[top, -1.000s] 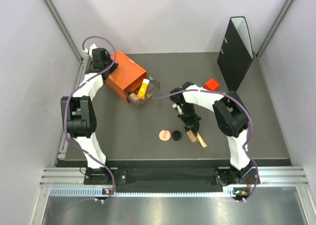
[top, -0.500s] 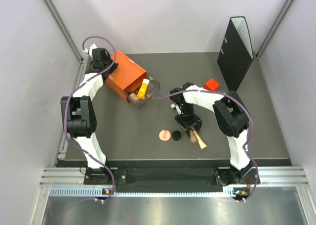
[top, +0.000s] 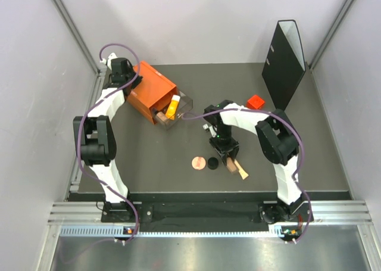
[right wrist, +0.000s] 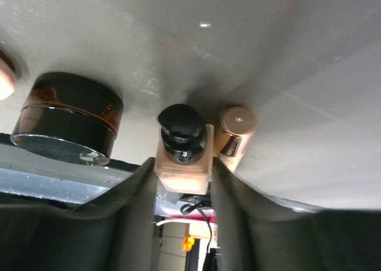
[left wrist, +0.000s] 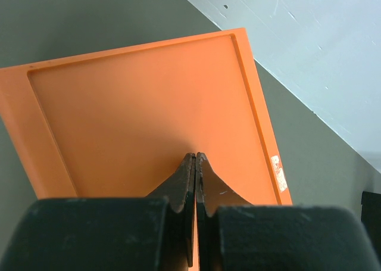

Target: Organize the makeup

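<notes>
Shifted slightly toward the black disc [top: 212, 163] since a second earlier, the right hand [top: 228, 158] was clamped on the beige bottle [right wrist: 183, 173], on the tabletop [top: 155, 164] just beside the beige stick [right wrist: 235, 131]. Left hand [left wrist: 196, 164] stayed pressed together over the orange drawer box [left wrist: 137, 122].

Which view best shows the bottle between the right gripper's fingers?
Right wrist: the bottle sits centre, black cap visible, a finger against each side. The top view shows only a beige sliver under the right gripper. The left wrist sees only the orange box.
</notes>
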You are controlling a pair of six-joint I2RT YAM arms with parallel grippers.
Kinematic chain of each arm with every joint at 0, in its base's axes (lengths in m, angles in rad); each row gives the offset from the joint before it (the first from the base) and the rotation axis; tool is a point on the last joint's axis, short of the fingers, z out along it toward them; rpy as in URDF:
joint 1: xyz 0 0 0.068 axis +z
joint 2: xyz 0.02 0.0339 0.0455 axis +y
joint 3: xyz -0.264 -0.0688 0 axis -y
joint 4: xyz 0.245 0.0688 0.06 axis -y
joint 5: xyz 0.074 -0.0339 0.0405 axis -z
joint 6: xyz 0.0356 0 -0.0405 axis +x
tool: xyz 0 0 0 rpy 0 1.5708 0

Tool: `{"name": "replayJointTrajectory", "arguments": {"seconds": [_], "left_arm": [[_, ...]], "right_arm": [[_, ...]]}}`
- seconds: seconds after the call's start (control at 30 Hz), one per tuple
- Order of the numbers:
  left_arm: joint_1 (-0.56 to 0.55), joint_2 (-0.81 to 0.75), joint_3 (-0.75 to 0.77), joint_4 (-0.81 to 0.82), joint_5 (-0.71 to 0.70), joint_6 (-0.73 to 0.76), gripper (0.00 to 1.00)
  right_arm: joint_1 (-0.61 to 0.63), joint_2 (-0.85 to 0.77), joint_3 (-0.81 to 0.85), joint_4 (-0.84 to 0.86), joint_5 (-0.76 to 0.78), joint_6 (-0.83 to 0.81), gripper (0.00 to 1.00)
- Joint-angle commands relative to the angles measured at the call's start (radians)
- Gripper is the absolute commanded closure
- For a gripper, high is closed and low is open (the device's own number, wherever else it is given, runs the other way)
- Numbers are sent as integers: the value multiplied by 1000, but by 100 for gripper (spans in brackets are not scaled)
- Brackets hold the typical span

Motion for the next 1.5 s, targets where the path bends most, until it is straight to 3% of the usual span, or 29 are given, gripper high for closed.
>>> {"name": "replayJointTrajectory", "arguments": {"seconds": [0.0, 0.07, 0.1, 0.6, 0.83, 1.13, 1.47], "left_arm": [[-6, 101, -46, -227, -17, 38, 100], [-6, 101, -45, -228, -20, 37, 100], [-6, 101, -46, -227, -20, 35, 100], [-7, 113, -30, -219, -18, 23, 100], [-6, 118, -20, -218, -15, 18, 100], [-6, 130, -2, -215, 11, 17, 100], [-7, 136, -2, -215, 21, 18, 100]], "right_arm": [[18, 29, 26, 64, 2, -23, 73], [18, 8, 27, 65, 8, -23, 86], [18, 2, 27, 64, 11, -23, 89], [18, -167, 158, 78, -16, -68, 100], [15, -147, 379, 128, -30, -68, 100], [-17, 81, 794, 214, -235, 32, 100], [-111, 178, 787, 691, -625, 431, 100]]}}
